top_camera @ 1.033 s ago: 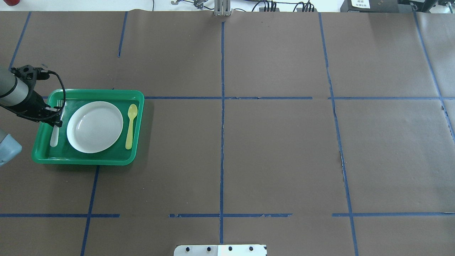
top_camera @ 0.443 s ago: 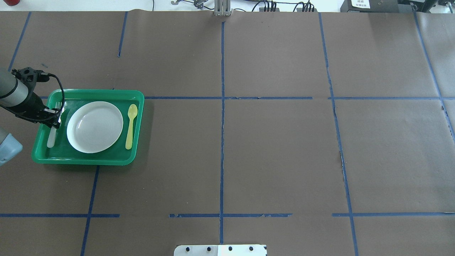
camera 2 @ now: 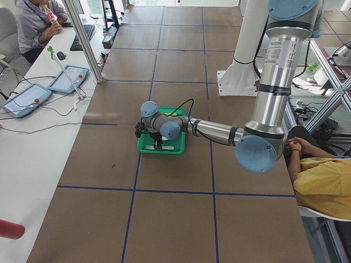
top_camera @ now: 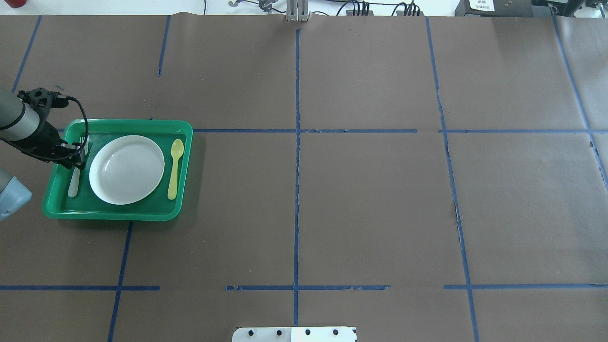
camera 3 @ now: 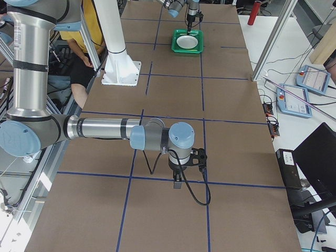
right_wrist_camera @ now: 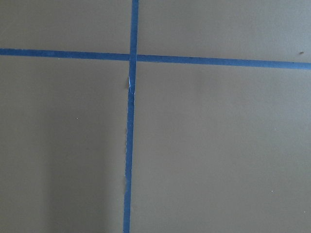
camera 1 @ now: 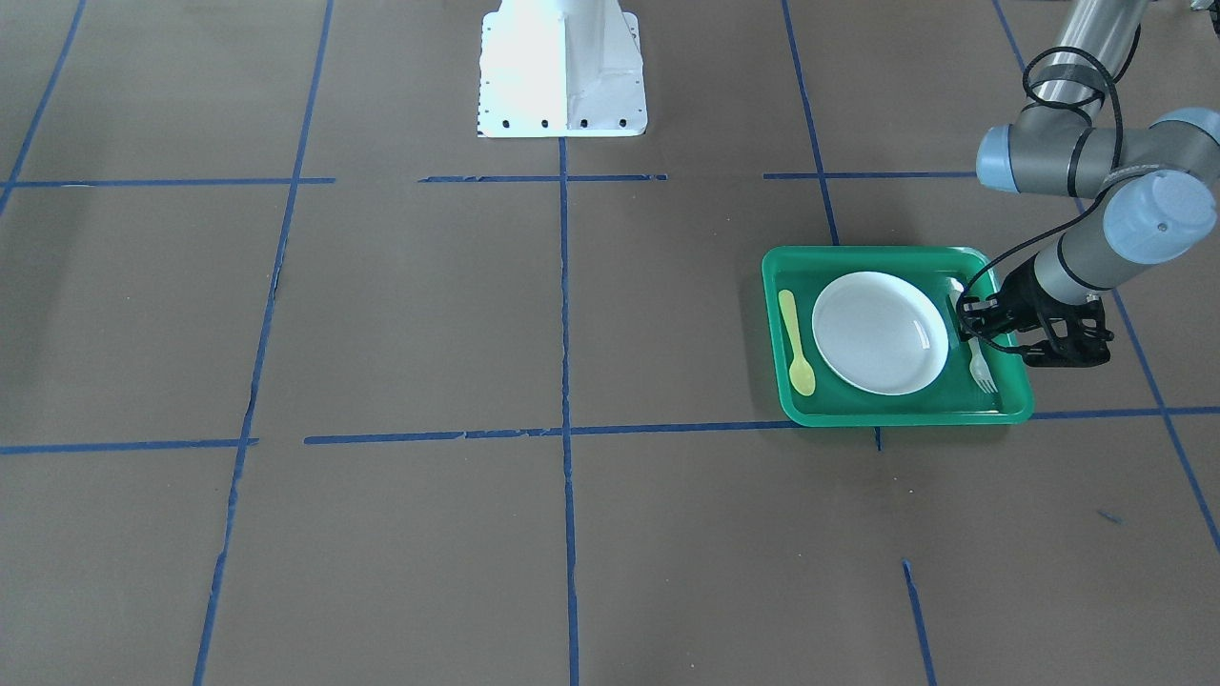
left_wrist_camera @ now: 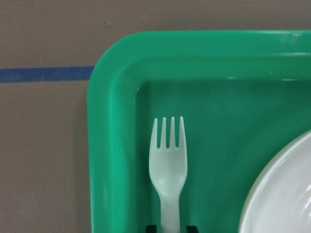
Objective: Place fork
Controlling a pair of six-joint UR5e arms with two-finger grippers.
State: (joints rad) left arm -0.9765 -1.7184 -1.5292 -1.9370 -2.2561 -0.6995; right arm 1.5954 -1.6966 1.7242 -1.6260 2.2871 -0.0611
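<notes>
In the front-facing view, a green tray (camera 1: 896, 417) sits on the brown counter (camera 1: 381, 314). A white plate (camera 1: 882, 332) is at its middle, with a yellow-green spoon (camera 1: 794, 341) on one side. The fork (camera 1: 980, 367) lies flat on the tray floor on the other side. The left end effector (camera 1: 965, 319) is down over the fork's handle.

From overhead, the fork (top_camera: 73, 183) runs along the tray's left wall, its tines pointing away from the robot.

From the left end, the near arm reaches into the tray, and the fork is too small to make out.

From the right end, the right end effector (camera 3: 178, 182) hangs over the counter, well apart from the tray. I cannot tell its opening.

In the left wrist view, two dark fingertips (left_wrist_camera: 151, 227) stand narrowly on either side of the handle. They do not pinch it.

The right wrist view shows only crossing blue tape (right_wrist_camera: 132, 57).
</notes>
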